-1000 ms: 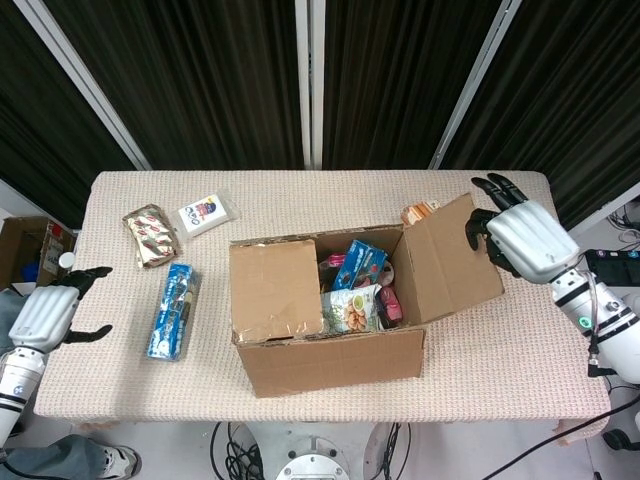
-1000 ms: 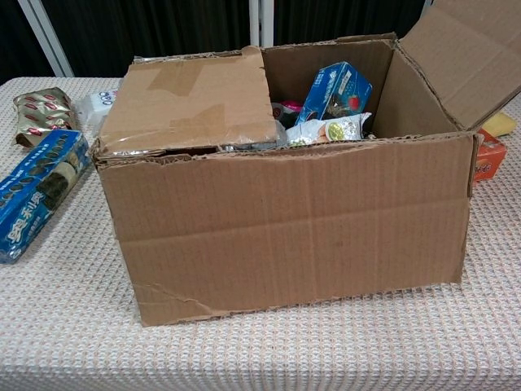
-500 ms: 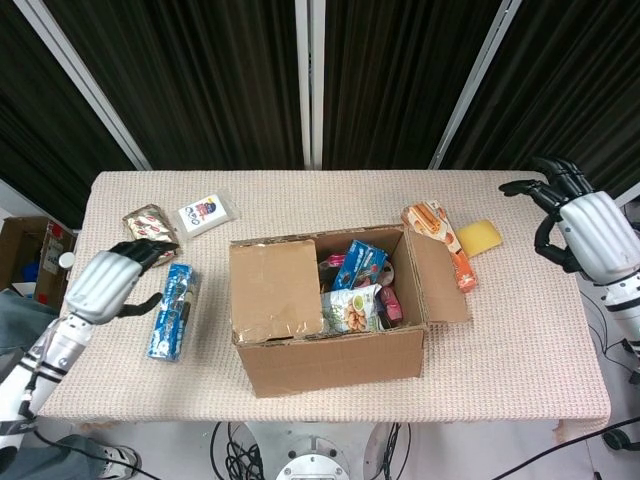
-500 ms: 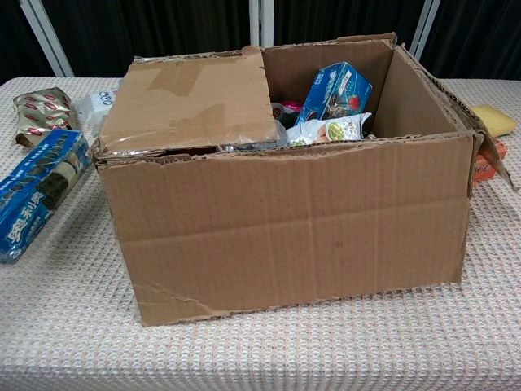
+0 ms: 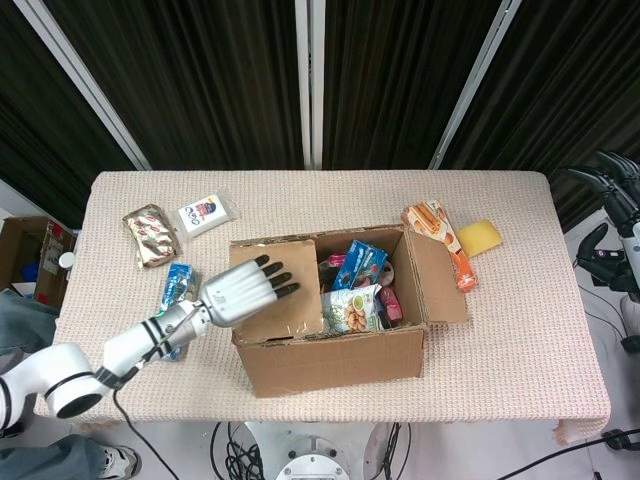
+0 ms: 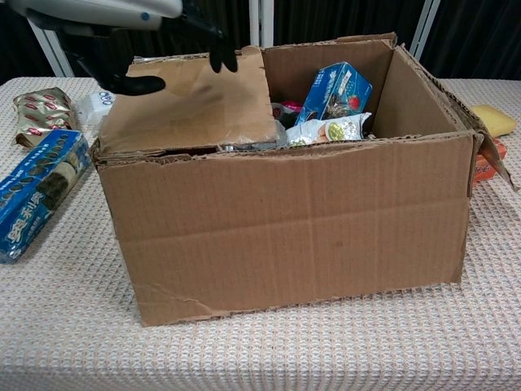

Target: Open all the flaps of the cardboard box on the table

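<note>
While hovering over the closed flap, left hand spread, fingers fanned toward the box middle, holding nothing. Seen from the chest view as well, up at the top left corner, dark fingertips just above the flap's taped surface; contact or a small gap, cannot tell. Box near the table's front edge, about centre. Left flap lying flat over the left half of the opening, right flap folded out and down on the right side. Packed with snacks inside: blue packet standing tilted, pale bag in front of it. Right hand off past the table's right edge, well apart from the box, fingers apart, empty. Blue cookie pack on the cloth left of the box, partly hidden under the left arm. Further back left, foil pack and white pouch side by side. On the right, orange carton just beside the open flap, yellow block next to that.
</note>
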